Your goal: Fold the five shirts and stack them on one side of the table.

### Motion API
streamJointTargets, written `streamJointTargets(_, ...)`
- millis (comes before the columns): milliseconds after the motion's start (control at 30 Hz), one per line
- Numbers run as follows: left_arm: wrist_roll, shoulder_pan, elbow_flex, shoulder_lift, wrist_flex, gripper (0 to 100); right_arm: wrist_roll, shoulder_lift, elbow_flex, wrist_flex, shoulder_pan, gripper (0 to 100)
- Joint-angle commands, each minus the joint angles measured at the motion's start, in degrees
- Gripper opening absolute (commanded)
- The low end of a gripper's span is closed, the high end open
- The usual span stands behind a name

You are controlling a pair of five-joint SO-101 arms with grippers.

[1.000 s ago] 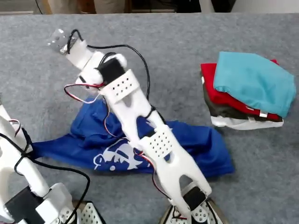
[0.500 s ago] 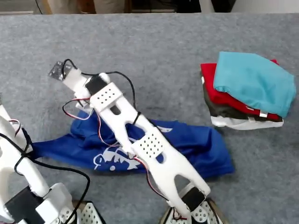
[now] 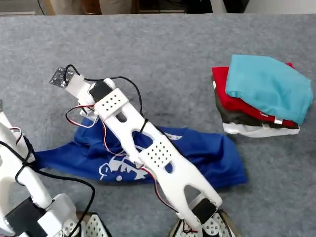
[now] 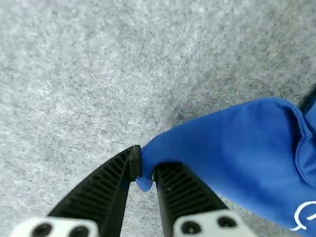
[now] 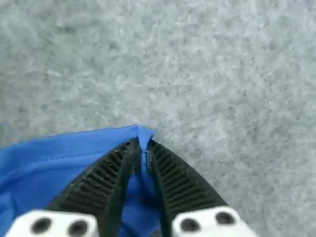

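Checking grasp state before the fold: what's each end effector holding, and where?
Both grip the blue shirt: the left end effector pinches one fabric corner, the right end effector pinches another corner.

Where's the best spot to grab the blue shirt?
Probably at its thin outer corners, coming in from the bare table side. The blue shirt is bunched in the middle, but its edges taper to thin tips. The left gripper and right gripper are each shut on such a tip.

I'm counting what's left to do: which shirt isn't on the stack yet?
The blue shirt: it lies loose on the table, pinched by the left claw and right claw; the other four sit in the stack.
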Motion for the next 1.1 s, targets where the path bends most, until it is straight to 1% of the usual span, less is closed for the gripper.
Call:
streamJointTargets(0,-0.09,-0.7,-1.58,-1.89,0.62,2,-3.34,-4.18,-6.11,2.55,4.53,0.2)
streamJointTargets(167,0.0,-0.44,-2.9,-1.89,0.7,2,-6.15,-10.33,-17.63,7.3,10.59,0.2)
streamJointTargets(233,2.11,-0.18,-4.75,-1.89,0.7,2,-6.33,-13.67,-20.7,8.97,12.26,0.2)
streamJointTargets(300,5.19,0.09,-8.35,-1.89,0.79,2,-6.33,-18.77,-20.0,9.49,13.41,0.2)
streamJointTargets(400,9.49,3.08,-16.88,-1.89,4.48,2,-6.33,-26.77,-19.65,10.55,14.81,0.2)
streamJointTargets(500,14.33,8.26,-27.25,-1.89,9.85,2,-6.33,-34.42,-19.65,10.55,15.78,0.2)
streamJointTargets(600,19.16,12.84,-38.95,-1.89,13.89,2,-6.07,-41.63,-19.38,10.55,15.96,0.2)
streamJointTargets(700,23.65,15.82,-51.78,-1.36,16.97,2,-5.8,-48.04,-19.03,10.55,15.96,0.2)
streamJointTargets(800,27.52,16.79,-62.86,-1.36,17.23,5,-5.71,-53.41,-19.12,9.67,16.04,0.2)
streamJointTargets(867,29.54,16.88,-69.01,-1.36,17.23,6,-5.71,-56.4,-19.03,8.35,17.36,0.2)
streamJointTargets(1067,30.07,16.88,-82.2,-1.36,17.23,6,-5.71,-63.43,-18.95,0.79,23.08,0.2)
